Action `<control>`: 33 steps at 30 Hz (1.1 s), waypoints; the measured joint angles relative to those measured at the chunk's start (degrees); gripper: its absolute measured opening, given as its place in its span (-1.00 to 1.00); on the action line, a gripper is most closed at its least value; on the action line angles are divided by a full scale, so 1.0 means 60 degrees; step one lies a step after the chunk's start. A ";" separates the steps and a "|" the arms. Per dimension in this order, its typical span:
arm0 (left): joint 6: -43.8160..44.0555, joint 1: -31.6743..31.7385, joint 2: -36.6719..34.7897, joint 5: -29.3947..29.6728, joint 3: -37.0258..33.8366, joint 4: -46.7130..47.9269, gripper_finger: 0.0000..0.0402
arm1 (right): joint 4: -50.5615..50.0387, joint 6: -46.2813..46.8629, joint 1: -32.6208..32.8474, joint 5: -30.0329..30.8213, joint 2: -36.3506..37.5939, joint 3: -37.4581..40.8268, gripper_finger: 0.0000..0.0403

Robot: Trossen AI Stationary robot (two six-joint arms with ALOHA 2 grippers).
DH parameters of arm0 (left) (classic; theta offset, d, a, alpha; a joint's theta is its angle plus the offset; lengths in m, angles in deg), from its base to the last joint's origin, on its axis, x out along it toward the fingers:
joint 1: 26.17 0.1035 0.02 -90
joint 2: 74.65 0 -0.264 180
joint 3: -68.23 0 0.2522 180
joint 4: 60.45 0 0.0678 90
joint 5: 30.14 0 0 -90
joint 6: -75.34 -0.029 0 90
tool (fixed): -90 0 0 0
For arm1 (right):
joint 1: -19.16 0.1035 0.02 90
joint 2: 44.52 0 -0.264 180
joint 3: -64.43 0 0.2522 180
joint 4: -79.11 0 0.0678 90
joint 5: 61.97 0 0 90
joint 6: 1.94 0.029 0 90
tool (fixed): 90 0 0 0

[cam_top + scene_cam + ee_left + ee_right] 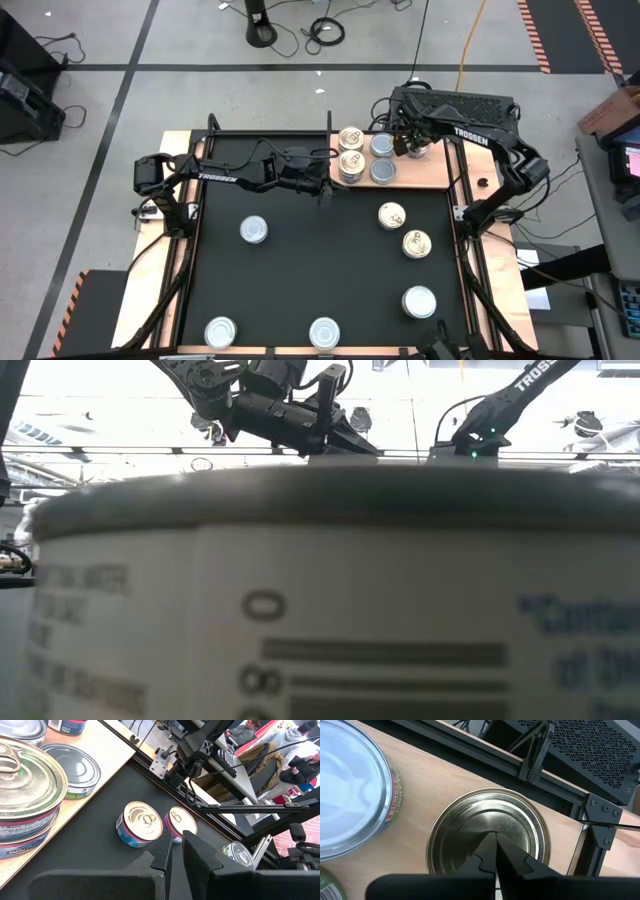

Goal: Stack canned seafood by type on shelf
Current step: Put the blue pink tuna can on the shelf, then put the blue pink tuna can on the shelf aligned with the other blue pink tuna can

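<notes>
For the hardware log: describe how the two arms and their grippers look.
Both arms are dark, jointed links with white TROSSEN lettering and black cables alongside. The left gripper has two black angular fingers with stepped inner edges; the right gripper looks the same, its fingers tapering to points. A green light glows on one arm in the low view.

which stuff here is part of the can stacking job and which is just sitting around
Part of the job:
- gold-top tins and silver-top tins on the wooden shelf
- loose tins on the black mat
- left gripper, right gripper

Just around:
- black ventilated box
- floor cables
</notes>
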 joint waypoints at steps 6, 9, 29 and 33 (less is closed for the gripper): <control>-0.0004 0.0000 0.0000 0.0000 0.0001 -0.0004 -0.78 | -0.0184 0.0040 0.0077 -0.0057 0.0367 -0.0199 -1.00; -0.0033 0.0000 0.0000 0.0000 0.0001 -0.0004 -0.78 | -0.0424 0.0048 0.0166 0.0005 0.0586 -0.0463 -1.00; -0.0087 -0.0190 0.0000 -0.0664 0.0001 -0.0095 -0.78 | -0.2836 0.4793 0.5718 -0.0752 0.3435 -0.1314 -1.00; -0.0284 -0.0288 0.0000 -0.0761 0.0001 -0.0091 -0.78 | -0.2870 0.6252 0.7326 -0.0731 0.3544 -0.1314 -1.00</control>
